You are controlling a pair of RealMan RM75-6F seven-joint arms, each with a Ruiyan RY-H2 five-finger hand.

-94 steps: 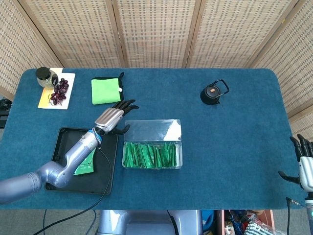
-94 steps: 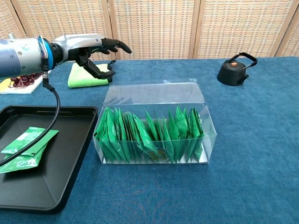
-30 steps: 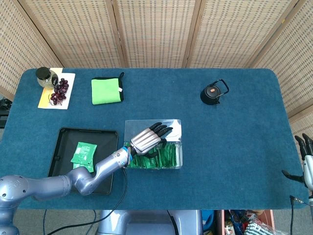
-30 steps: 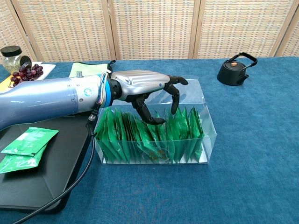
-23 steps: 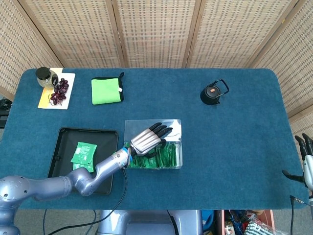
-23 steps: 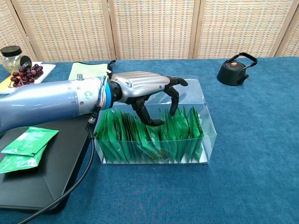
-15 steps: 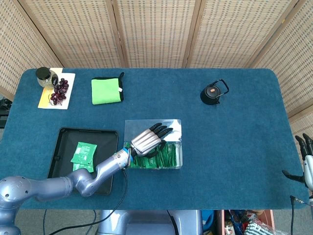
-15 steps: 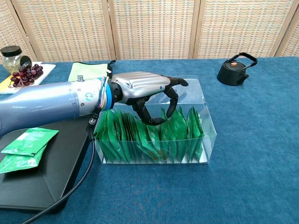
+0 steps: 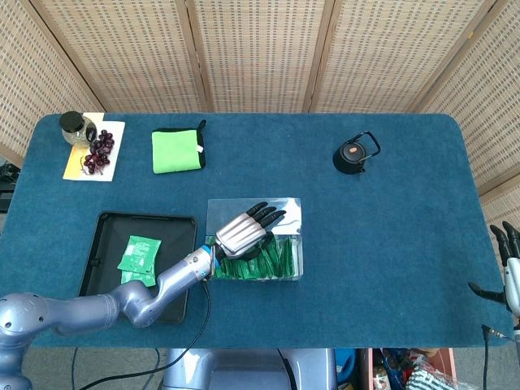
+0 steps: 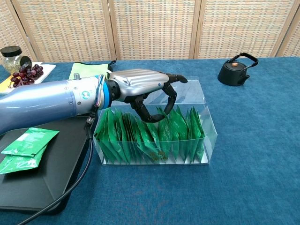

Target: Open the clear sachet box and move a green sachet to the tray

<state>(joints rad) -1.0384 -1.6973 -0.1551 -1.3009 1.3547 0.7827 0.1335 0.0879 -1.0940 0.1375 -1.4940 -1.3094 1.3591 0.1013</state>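
The silver left hand [image 10: 140, 86] reaches into the open clear plastic sachet box [image 10: 206, 129] at the table's middle, its dark fingers [image 10: 169, 101] curled down among the upright row of green sachets [image 10: 140, 136]; whether they pinch one I cannot tell. Left of the box, the black rectangular tray [image 10: 51, 183] holds two flat green sachets [image 10: 26, 147]. The right hand [image 9: 505, 268] hangs at the far right edge, fingers spread and holding nothing.
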